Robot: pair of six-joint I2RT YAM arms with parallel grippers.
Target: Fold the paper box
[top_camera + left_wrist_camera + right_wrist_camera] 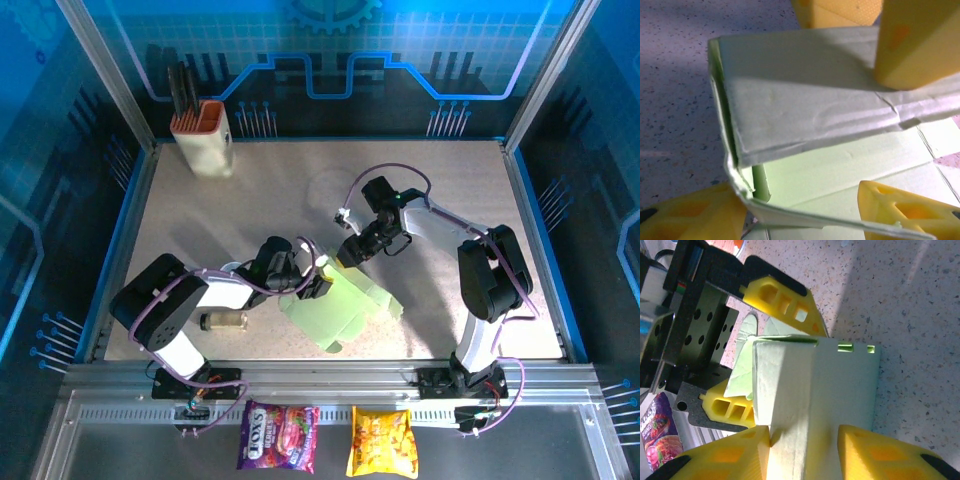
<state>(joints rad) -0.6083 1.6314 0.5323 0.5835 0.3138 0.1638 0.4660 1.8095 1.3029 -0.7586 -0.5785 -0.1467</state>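
near edge, top view: 2 snack packets on the metal rail, glossy purple one (277, 436) & glossy yellow one (382, 441), in front of the arm bases.

next, on the speckled beige table (450, 200): small clear jar (223, 321) w/ dark lid, lying on its side just left of the left arm's wrist.

paper box (335, 305) sits near-centre of the table, between the 2 arms. it's thin pale mint-green card, matte, partly folded; flat flaps spread on the near-right side. left wrist cam: one panel (815, 120) is folded over, faintly creased, w/ a hollow open corner below it. right wrist cam: an upright rectangular wall (840, 385) w/ small slots along its top edge.

left gripper (305, 285): yellow ribbed plastic fingers (905, 210) wide apart, straddling the box's open corner; one touches the card edge. no clamp visible.

right gripper (352, 252): at the box's far end, part open. its blocky yellow fingers (725, 455) sit either side of the upright wall, touching it. can't tell if it's truly pinched.

far left corner: tall cream holder (203, 140), orange rim, dark sticks inside, well apart from the box.
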